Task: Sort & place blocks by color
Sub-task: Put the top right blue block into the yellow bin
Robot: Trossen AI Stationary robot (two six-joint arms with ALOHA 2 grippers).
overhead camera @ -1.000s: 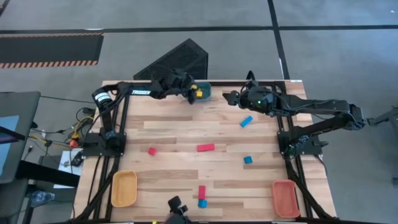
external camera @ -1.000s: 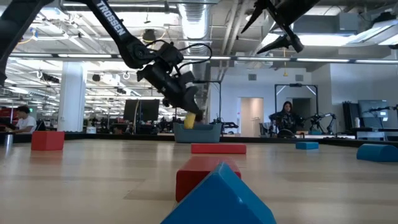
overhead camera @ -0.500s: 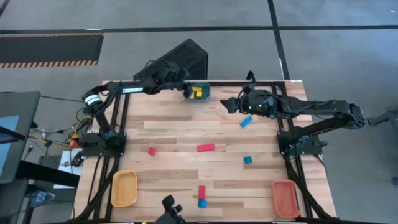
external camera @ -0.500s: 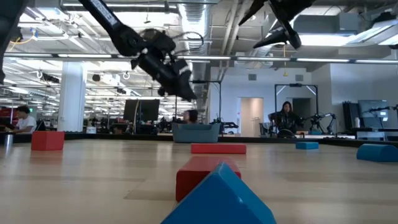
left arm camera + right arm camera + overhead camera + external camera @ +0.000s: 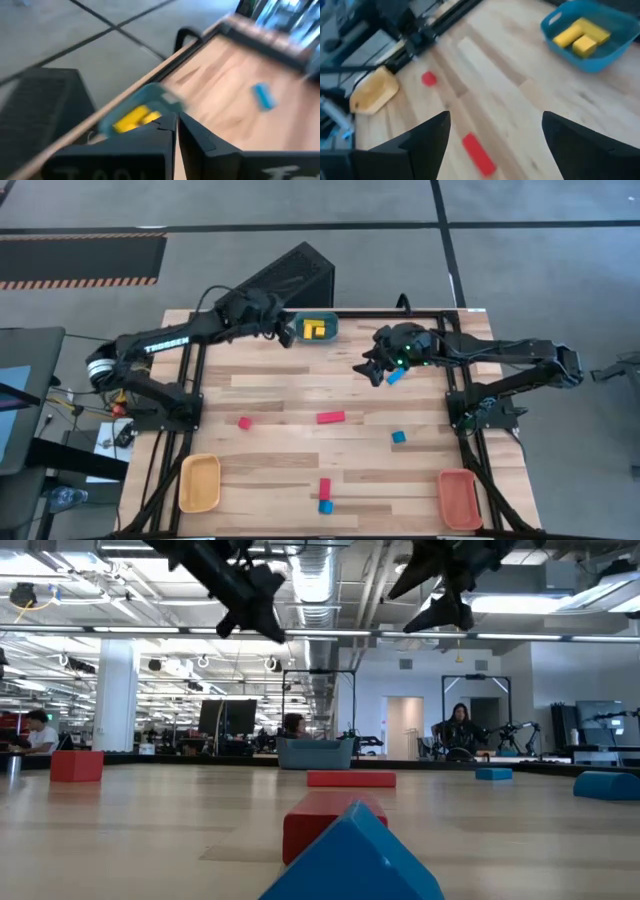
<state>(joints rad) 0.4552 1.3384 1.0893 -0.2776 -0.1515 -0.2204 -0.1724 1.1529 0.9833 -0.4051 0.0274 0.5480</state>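
A teal tray (image 5: 318,328) at the table's far edge holds yellow blocks (image 5: 314,330), which also show in the left wrist view (image 5: 132,119). My left gripper (image 5: 286,332) hangs shut and empty, high beside the tray's left end (image 5: 262,612). My right gripper (image 5: 376,370) is open in the air, next to a blue bar (image 5: 396,376) lying on the table. Red blocks (image 5: 331,417) (image 5: 244,422) (image 5: 324,488) and blue blocks (image 5: 399,437) (image 5: 325,506) lie flat on the wood.
A yellow tray (image 5: 199,482) sits at the near left corner and an orange-red tray (image 5: 458,498) at the near right. Black frame rails (image 5: 196,380) run along both sides. People sit in the room beyond the table (image 5: 458,730).
My left gripper has let go of a yellow block over the teal tray, where the block now lies. The gripper has risen, drawn back toward the table's left, and shut. My right gripper has rolled at the wrist, and its tips have swung toward the near edge.
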